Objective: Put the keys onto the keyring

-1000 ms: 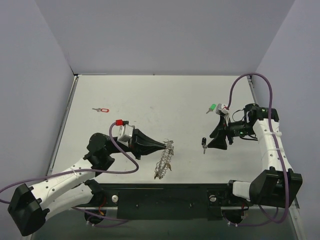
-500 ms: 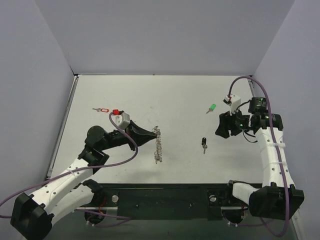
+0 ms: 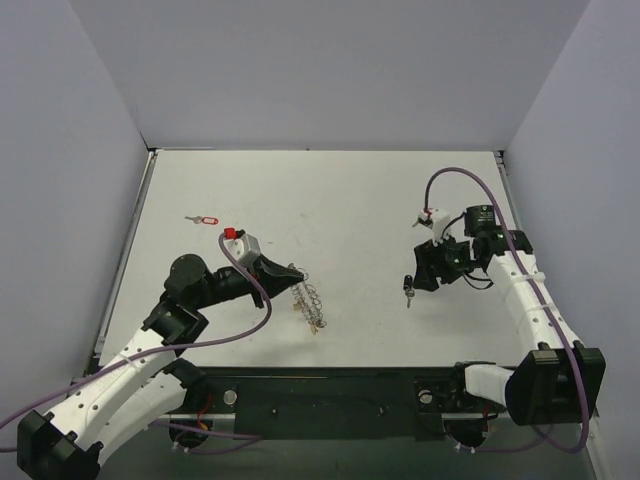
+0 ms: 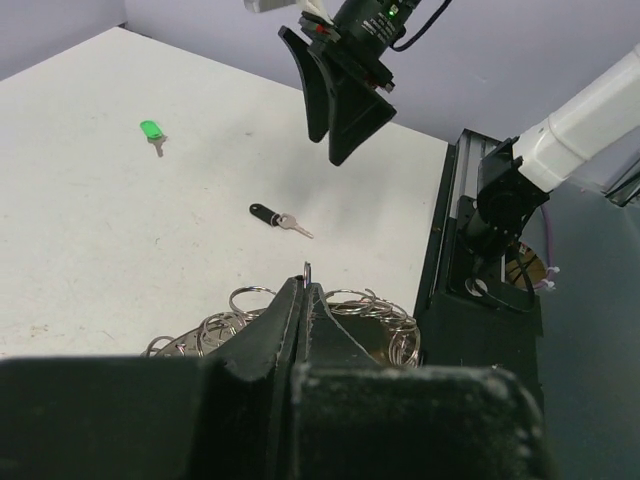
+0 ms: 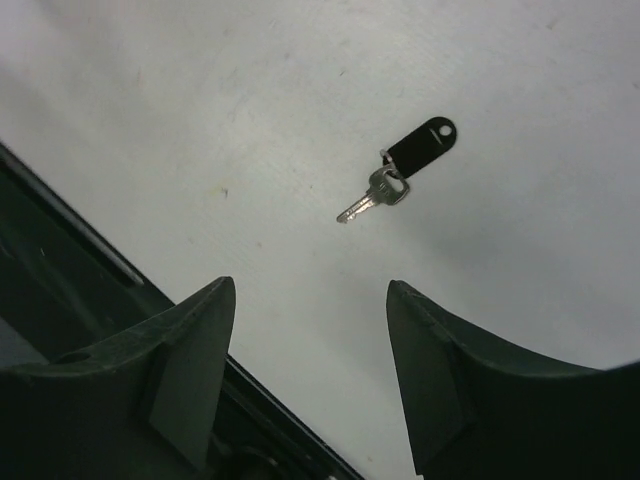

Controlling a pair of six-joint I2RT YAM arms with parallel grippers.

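Gripping keyring, left gripper; right gripper agape; green key only in left-wrist view.

L pincer pulled back left from mid-tabletop, dragging the keyring w/ it; the bunch now sits closer to the arm. R pincer swung away right, then came back, now just beside black-head key. Green key now covered by R arm in top view.

Blk-tag key, grn-tag key, red-tag key — silver keyring.
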